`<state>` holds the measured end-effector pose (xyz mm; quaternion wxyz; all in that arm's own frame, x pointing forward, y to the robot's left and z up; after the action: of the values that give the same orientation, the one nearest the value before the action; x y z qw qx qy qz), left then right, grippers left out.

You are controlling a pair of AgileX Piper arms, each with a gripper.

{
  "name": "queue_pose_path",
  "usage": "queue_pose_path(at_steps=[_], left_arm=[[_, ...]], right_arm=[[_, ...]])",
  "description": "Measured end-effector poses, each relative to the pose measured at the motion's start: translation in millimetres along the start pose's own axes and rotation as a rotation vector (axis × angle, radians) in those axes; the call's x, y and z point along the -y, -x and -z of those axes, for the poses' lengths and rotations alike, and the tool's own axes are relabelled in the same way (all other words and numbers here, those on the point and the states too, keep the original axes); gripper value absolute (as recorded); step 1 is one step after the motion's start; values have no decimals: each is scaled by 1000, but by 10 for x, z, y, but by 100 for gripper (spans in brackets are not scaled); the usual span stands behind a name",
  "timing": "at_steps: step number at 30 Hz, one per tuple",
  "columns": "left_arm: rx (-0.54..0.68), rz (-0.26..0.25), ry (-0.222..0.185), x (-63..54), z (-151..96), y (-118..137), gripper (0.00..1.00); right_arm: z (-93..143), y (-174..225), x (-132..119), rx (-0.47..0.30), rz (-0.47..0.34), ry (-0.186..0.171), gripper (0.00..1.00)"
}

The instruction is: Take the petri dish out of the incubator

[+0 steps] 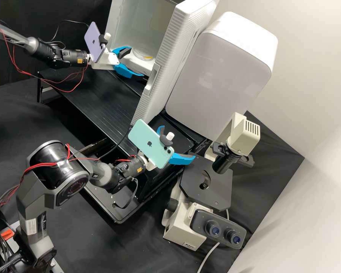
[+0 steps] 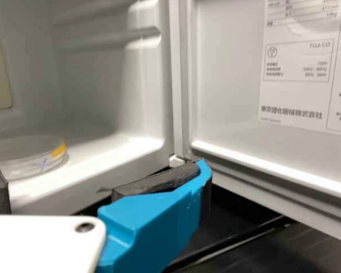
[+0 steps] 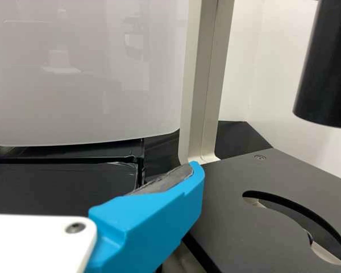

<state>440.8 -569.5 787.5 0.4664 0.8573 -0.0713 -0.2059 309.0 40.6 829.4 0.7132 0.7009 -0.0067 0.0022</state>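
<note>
Left wrist view shows the petri dish [image 2: 28, 154] lying flat on the incubator [image 2: 119, 85] floor, just inside the sill. The left tool [image 2: 96, 165] is at the opening, spread wide and holding nothing. In the high view the dish sits just beyond its fingertips, deeper in the chamber, so the reach probably runs straight inward. The right tool [image 1: 180, 144], also spread and empty, hangs well apart by the microscope [image 1: 206, 185]. The left arm is clearly nearer.
</note>
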Motion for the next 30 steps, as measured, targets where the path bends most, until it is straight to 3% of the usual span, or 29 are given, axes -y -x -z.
queue_pose_path(at_steps=[4, 13, 21, 25, 30], left_arm=[[8, -8, 0, -60, 10, -111, 100], [-45, 15, 52, -81, 175, -324, 100], [-97, 23, 72, -83, 369, -312, 100], [-134, 18, 112, -64, 450, -282, 100], [-152, 21, 125, -42, 487, -242, 100]], right_arm=[[0, 0, 0, 0, 0, 0, 100], [0, 0, 0, 0, 0, 0, 100], [0, 0, 0, 0, 0, 0, 100], [0, 0, 0, 0, 0, 0, 100], [0, 0, 0, 0, 0, 0, 100]])
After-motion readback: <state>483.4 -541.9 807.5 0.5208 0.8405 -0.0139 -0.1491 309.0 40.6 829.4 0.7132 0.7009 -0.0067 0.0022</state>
